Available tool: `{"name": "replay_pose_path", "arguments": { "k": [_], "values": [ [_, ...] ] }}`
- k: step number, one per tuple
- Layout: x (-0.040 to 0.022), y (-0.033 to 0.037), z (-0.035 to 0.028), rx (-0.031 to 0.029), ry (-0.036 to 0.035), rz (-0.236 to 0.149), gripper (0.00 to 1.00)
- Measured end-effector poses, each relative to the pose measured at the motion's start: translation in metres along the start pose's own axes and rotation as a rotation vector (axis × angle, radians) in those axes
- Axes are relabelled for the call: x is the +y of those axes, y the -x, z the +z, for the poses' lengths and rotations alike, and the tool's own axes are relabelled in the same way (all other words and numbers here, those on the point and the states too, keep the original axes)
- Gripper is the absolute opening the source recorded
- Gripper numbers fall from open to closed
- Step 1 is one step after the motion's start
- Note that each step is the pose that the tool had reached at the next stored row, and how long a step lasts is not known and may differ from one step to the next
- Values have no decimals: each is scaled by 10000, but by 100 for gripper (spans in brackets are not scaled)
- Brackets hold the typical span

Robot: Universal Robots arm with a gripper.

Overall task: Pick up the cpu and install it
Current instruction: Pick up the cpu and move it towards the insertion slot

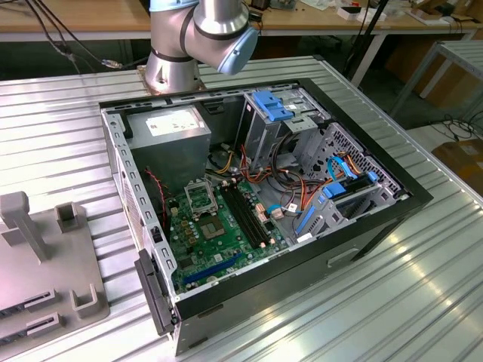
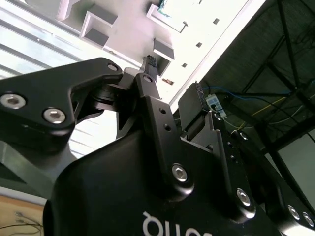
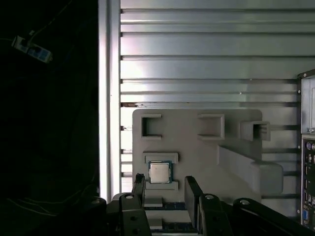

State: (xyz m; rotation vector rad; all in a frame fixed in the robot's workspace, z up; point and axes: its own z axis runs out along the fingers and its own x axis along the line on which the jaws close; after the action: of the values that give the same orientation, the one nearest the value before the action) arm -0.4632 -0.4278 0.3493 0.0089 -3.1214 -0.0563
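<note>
Silver-grey square metal-topped cpu (image 3: 159,172) is seated in a pale grey fixture plate (image 3: 197,152) recess, apparently for fixed location, with the black two-finger gripper (image 3: 165,180) spread empty near it.

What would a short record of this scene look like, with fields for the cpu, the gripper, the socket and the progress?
cpu: lying in a holder on the grey fixture plate, not gripped
gripper: open, empty, near the cpu
socket: on the motherboard inside the open computer case
progress: cpu not yet picked up
</note>
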Motion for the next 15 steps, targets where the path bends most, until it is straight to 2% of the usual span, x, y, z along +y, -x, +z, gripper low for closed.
{"name": "replay_pose_path", "arguments": {
  "k": [15],
  "values": [
    [-3,-7,6,2,-2,-93,46]
  ]
}}
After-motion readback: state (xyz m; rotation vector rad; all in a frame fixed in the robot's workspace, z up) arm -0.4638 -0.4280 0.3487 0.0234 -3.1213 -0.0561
